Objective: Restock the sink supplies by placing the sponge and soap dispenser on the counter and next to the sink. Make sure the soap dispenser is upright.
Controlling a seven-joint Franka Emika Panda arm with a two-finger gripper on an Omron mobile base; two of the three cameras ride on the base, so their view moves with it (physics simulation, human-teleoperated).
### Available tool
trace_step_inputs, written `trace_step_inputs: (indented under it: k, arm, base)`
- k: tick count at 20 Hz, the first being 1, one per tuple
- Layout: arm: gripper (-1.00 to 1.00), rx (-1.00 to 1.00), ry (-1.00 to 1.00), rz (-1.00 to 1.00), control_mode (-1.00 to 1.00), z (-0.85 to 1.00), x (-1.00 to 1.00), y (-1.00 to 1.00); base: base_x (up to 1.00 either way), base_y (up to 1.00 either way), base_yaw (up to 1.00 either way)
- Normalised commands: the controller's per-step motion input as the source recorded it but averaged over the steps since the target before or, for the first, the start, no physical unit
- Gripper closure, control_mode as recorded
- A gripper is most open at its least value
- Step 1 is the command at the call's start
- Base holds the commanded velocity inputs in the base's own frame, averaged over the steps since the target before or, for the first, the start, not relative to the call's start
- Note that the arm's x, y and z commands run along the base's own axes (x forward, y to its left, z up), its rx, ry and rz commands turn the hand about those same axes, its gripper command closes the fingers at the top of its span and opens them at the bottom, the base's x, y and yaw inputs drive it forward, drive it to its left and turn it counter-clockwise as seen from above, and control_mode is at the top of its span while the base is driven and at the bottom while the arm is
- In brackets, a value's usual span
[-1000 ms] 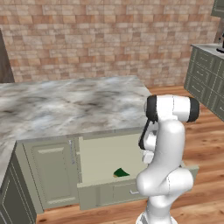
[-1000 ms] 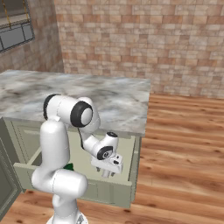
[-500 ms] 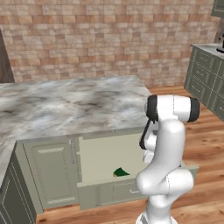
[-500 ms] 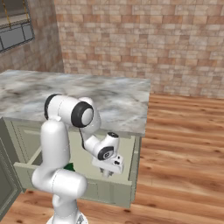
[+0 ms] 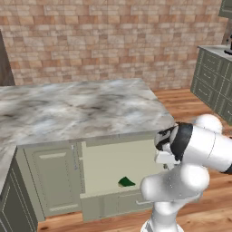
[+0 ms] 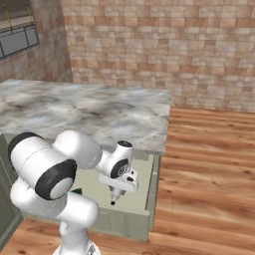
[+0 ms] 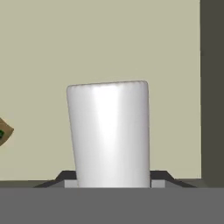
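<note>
At the frame's centre, the tool (image 7: 113,183) is clamped on the soap dispenser (image 7: 109,133) inside the drawer (image 7: 131,43); the sponge (image 7: 3,132) sits at left edge.

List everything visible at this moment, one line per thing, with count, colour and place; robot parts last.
soap dispenser: one, grey-silver, in the open drawer, between the gripper's fingers.
sponge: one, green top, on the drawer floor, apart from the dispenser.
drawer: one, sage-green front, beige inside, pulled open under the island.
island: one, grey-white veined marble top over sage-green cabinets.
brick wall: one, tan, behind the island.
wood floor: one, reddish-brown, right of the island.
gripper: one, dark tips, shut on the dispenser, down in the drawer.
</note>
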Motion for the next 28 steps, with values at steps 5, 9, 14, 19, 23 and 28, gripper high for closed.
trace_step_inputs:
  k: [5,9,14,19,23,28]
  arm:
    - [1.00,0.00,0.00,0.00,-1.00,1.00,-0.47,0.00]
    - [1.00,0.00,0.00,0.00,-1.00,1.00,-0.48,0.00]
    - [1.00,0.00,-0.03,0.00,-1.00,1.00,-0.45,0.00]
    - [1.00,-0.01,-0.05,0.00,-1.00,1.00,-0.10,0.00]
    - [1.00,0.00,-0.01,0.00,-1.00,1.00,0.00,0.00]
    - [1.00,0.00,0.03,0.00,-1.00,0.12,0.00,0.00]
  base:
    - [0.00,0.00,0.00]
    - [0.00,0.00,0.00]
    - [0.00,0.00,0.00]
    - [0.00,0.00,0.00]
    - [0.00,0.00,0.00]
    - [0.00,0.00,0.00]
